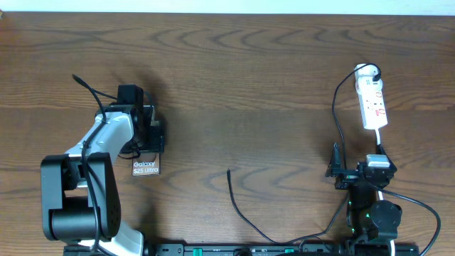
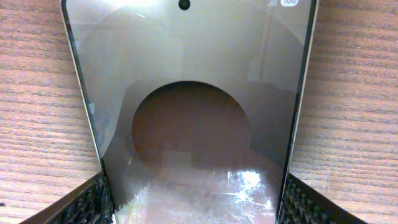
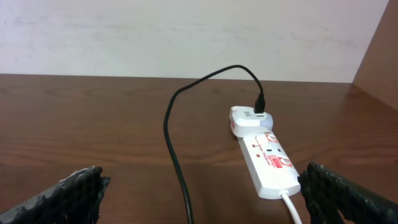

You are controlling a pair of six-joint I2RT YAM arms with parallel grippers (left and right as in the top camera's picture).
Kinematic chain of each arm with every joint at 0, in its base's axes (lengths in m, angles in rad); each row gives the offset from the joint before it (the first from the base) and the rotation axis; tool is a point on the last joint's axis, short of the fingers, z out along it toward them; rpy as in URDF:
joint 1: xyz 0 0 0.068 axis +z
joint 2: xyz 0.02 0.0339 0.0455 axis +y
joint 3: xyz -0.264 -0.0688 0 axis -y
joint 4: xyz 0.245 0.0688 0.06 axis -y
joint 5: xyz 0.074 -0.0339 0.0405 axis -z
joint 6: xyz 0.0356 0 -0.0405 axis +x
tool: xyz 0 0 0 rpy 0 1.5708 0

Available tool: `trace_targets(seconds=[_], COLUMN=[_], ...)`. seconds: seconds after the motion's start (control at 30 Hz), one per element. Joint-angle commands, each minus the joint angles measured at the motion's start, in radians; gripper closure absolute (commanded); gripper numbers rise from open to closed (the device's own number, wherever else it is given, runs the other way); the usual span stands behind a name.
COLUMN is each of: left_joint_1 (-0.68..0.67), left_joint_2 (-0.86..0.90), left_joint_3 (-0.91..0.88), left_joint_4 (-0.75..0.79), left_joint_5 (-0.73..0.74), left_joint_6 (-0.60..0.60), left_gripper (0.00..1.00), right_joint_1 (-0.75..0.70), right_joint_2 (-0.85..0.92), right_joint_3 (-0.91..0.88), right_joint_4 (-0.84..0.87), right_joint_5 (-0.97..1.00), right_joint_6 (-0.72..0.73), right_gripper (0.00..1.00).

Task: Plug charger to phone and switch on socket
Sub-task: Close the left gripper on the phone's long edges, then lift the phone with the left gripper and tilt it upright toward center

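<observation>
Charger tip lies loose mid worktop, cable axis running approx toward the base, right of phone pinched by its long edges in left hand, nearer that than wide-open, empty right hand near socket.

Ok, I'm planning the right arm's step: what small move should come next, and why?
Probably move the right tool toward the charger's loose tip to pick it up. That tool is open and empty, facing the socket, while the tip lies unplugged mid-table and the left tool straddles the phone.
</observation>
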Motion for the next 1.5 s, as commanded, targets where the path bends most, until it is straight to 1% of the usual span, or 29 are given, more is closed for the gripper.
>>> trace_targets(seconds=[0.0, 0.2, 0.4, 0.6, 0.73, 0.9, 0.97, 1.13, 1.23, 1.3, 1.33, 1.47], left_joint_1=[-0.002, -0.001, -0.001, -0.002, -0.002, -0.001, -0.001, -0.001, -0.001, -0.001, -0.001, -0.001], left_joint_2=[0.024, 0.013, -0.035, -0.137, -0.216, -0.301, -0.329, -0.370, -0.379, -0.379, -0.379, -0.379], left_joint_3=[-0.038, -0.003, 0.004, 0.007, 0.007, 0.007, 0.007, 0.007, 0.007, 0.007, 0.007, 0.007], left_joint_4=[-0.003, -0.031, -0.048, -0.055, -0.060, -0.076, -0.082, -0.089, -0.100, -0.105, -0.108, -0.108], left_joint_5=[0.029, 0.031, 0.040, 0.066, 0.069, 0.180, 0.209, 0.269, 0.275, 0.315, 0.366, 0.483], left_joint_6=[0.002, 0.003, -0.003, -0.006, -0.048, -0.077, -0.103, -0.115, -0.168, -0.192, -0.221, -0.288], left_gripper=[0.92, 0.92, 0.92, 0.93, 0.93, 0.92, 0.93, 0.92, 0.93, 0.92, 0.92, 0.93], right_joint_1=[0.003, 0.003, 0.003, 0.003, 0.003, 0.003, 0.003, 0.003, 0.003, 0.003, 0.003, 0.003], right_joint_2=[-0.008, -0.008, -0.008, -0.008, -0.008, -0.008, -0.008, -0.008, -0.008, -0.008, -0.008, -0.008], right_joint_3=[-0.002, -0.002, -0.002, -0.002, -0.002, -0.002, -0.002, -0.002, -0.002, -0.002, -0.002, -0.002], right_joint_4=[-0.004, -0.004, -0.004, -0.003, -0.004, -0.004, -0.004, -0.004, -0.004, -0.004, -0.004, -0.004], right_joint_5=[0.002, 0.002, 0.002, 0.002, 0.002, 0.002, 0.002, 0.002, 0.002, 0.002, 0.002, 0.002], right_joint_6=[0.009, 0.009, 0.009, 0.009, 0.009, 0.009, 0.009, 0.009, 0.010, 0.010, 0.010, 0.009], right_gripper=[0.01, 0.01, 0.01, 0.01, 0.00, 0.01, 0.01, 0.01, 0.01, 0.01, 0.01, 0.01])
